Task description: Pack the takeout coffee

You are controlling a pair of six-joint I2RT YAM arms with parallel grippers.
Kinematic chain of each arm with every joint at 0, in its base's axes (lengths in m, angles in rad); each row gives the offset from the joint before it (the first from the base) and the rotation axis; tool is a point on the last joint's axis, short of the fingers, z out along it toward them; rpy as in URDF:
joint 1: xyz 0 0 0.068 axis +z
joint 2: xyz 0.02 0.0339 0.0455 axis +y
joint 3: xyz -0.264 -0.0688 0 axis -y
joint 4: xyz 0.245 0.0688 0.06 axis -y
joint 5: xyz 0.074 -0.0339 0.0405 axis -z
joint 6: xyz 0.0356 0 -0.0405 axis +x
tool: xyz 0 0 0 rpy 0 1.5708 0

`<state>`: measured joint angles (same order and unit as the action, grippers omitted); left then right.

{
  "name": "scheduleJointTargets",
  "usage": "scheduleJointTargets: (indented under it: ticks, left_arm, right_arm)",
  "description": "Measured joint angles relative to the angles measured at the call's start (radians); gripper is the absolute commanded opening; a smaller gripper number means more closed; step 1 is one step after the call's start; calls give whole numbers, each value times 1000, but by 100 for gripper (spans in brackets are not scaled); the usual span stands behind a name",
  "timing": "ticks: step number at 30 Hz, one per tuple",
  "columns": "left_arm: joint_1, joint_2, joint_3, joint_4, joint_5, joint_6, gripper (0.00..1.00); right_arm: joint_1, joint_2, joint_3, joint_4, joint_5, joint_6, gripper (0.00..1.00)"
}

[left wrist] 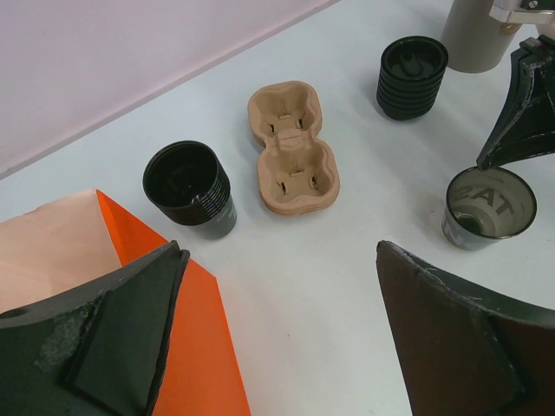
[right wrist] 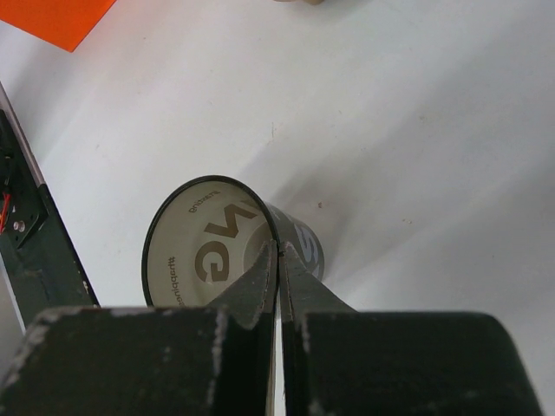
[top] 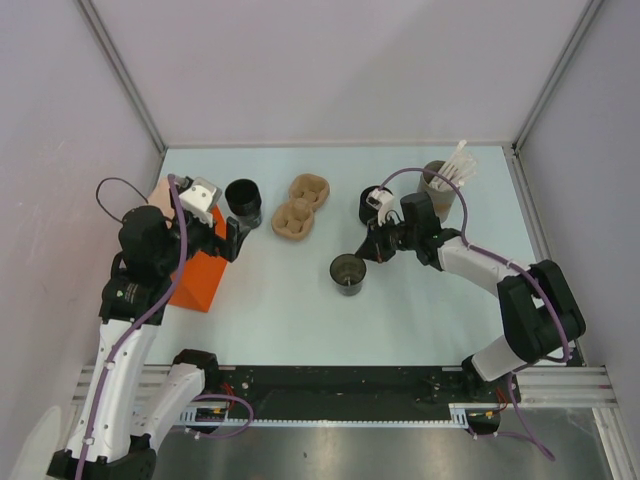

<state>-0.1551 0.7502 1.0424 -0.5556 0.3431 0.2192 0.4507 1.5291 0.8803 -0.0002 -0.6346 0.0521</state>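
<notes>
We show the right claw (right wrist: 279, 249) pinched onto the grey cup (right wrist: 201, 251) at its rim; the left claw (left wrist: 279, 251) gapes wide, seemingly empty.

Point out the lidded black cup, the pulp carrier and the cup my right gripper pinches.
Lidded black cup (left wrist: 414, 59): left wrist view, on its lid.
Pulp cup carrier (left wrist: 293, 146): left wrist view, on the waist between its wells.
Printed cup (right wrist: 206, 247): right wrist view, on its lettered inside.

Left arm (top: 150, 250) partly hides the orange bag (top: 200, 282) — right pincer (right wrist: 279, 251), the printed cup (right wrist: 204, 247)'s near rim.
</notes>
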Motion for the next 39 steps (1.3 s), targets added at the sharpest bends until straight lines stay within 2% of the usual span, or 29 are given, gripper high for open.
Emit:
scheduleJointTargets:
  ticks: [2,9,14,24,26,30,33,39]
  left_arm:
    - [0,0,0,0,0,0,100]
    - [0,0,-1,0,0,0,100]
    - [0,0,-1,0,0,0,100]
    - [0,-2,-3,0,0,0,100]
    - [0,-4,-5,1,0,0,100]
    - [0,-6,-8,0,0,0,100]
    - [0,-6,-10,0,1,0,100]
    - [0,-10,-13,0,2,0,100]
  right_arm:
    - [0,2,-3,6,2,0,2]
    - [0,2,-5,16,2,-2,27]
    - [0,2,-6,18,1,-4,32]
    - [-6,-66,-10,10,16,-9,56]
    - [-12,-98,0,-3,24,-19,61]
    - [-14,-142,56,-63,62,-65,76]
    - [-14,-156,116,-111,120,-132,83]
    - [-14,-145,227,-176,253,-263,81]
